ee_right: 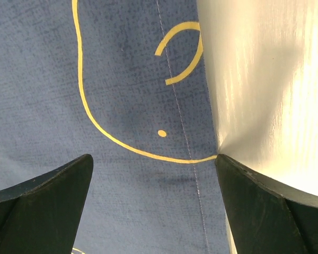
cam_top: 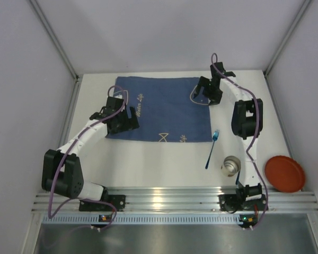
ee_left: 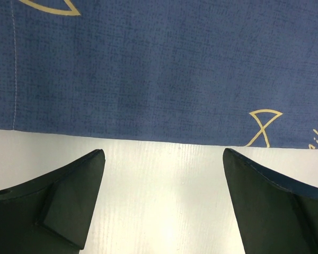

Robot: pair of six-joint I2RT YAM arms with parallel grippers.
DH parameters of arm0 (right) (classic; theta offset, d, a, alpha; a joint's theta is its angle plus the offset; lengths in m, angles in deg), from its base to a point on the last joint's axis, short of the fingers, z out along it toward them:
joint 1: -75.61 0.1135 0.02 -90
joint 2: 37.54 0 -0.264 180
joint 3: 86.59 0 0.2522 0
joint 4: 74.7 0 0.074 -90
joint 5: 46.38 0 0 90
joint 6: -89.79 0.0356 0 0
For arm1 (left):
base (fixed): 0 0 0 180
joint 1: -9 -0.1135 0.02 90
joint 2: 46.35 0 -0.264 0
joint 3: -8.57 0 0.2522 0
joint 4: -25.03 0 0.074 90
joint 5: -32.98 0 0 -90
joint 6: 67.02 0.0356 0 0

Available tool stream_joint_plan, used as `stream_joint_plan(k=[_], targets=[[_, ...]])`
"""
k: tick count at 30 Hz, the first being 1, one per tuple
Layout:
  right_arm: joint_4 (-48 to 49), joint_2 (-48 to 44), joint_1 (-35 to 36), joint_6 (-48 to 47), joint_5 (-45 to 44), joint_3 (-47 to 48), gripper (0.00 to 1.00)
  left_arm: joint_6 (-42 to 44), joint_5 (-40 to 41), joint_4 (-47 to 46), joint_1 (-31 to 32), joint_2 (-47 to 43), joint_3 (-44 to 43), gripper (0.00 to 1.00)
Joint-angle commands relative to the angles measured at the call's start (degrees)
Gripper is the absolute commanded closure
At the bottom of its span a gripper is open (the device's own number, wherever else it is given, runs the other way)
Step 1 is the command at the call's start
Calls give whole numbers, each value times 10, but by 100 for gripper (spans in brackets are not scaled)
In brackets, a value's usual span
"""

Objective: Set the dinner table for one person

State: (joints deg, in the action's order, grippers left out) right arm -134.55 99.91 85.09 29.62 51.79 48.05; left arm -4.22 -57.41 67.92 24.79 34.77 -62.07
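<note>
Top view only: blue fork [cam_top: 212,149], metal cup [cam_top: 230,166] and red plate [cam_top: 284,173] are seen at right of white surface [cam_top: 148,164], near right arm base; blue mat [cam_top: 164,106] is laid at far middle.
Wrist views: only mat cloth, yellow line drawings and bare surface are shown.
Left gripper [ee_left: 163,152]: spread wide, nothing held; surface directly beneath, mat edge just beyond fingertips.
Right gripper [ee_right: 153,156]: spread wide, nothing held; positioned over mat's edge, one fingertip above cloth, other at hem where surface begins.
</note>
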Motion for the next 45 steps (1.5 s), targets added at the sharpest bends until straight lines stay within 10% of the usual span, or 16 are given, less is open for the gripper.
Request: stream_joint_plan(k=[1,8,15,22,29,45], targets=[[21,-12,-10,-22,32,23,0,-14,-15,8,-1,13,-34,2],[-10,-161,-10,-21,-94,-33,0,-18,-11,3,0,-1,-25,2],[-42,-335,16,-20,-169,-299,0,-22,57,2,2,-62,27,2],[-3,-478,103,21,-169,-537,14,-13,268,23,24,-153,79,2],[36,-455,141,81,-162,-630,40,-34,137,57,8,-123,95,7],[107,-395,143,110,-219,-678,77,18,121,62,8,-226,116,7]])
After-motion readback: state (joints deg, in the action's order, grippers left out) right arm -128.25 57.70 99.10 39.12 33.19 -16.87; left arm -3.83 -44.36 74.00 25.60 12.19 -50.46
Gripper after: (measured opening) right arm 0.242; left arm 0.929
